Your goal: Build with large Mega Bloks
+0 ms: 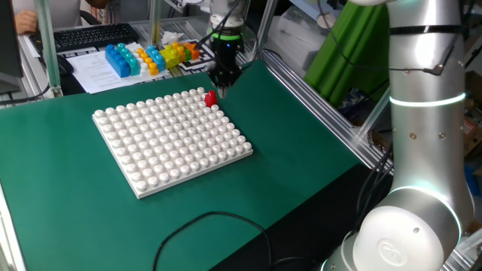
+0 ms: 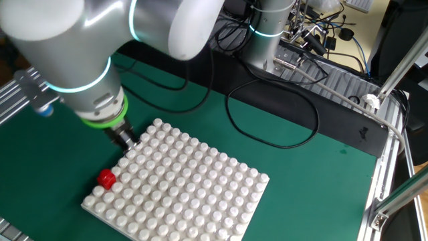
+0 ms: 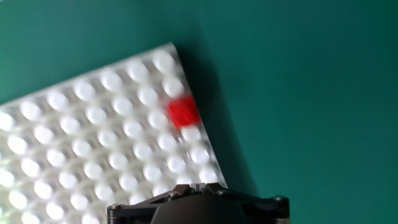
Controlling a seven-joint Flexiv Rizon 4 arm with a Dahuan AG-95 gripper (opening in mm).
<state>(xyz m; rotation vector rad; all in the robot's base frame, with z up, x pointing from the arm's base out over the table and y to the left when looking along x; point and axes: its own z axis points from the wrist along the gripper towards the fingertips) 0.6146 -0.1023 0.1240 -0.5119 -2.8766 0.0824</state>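
A small bright red Mega Blok [image 1: 211,98] sits on the white studded baseplate [image 1: 169,139], near its far right edge. It also shows in the other fixed view [image 2: 106,178] and in the hand view [image 3: 183,114]. My gripper [image 1: 224,77] hangs above and to the front right of the red brick, apart from it. In the hand view its fingertips [image 3: 199,186] are together with nothing between them. Blue [image 1: 118,59], orange [image 1: 144,62] and yellow [image 1: 172,55] bricks stand in a group at the back of the table.
A keyboard [image 1: 90,36] and papers [image 1: 102,71] lie beyond the green mat at the back left. A black cable [image 1: 211,222] loops across the mat's front. Aluminium rails [image 1: 316,105] run along the right edge.
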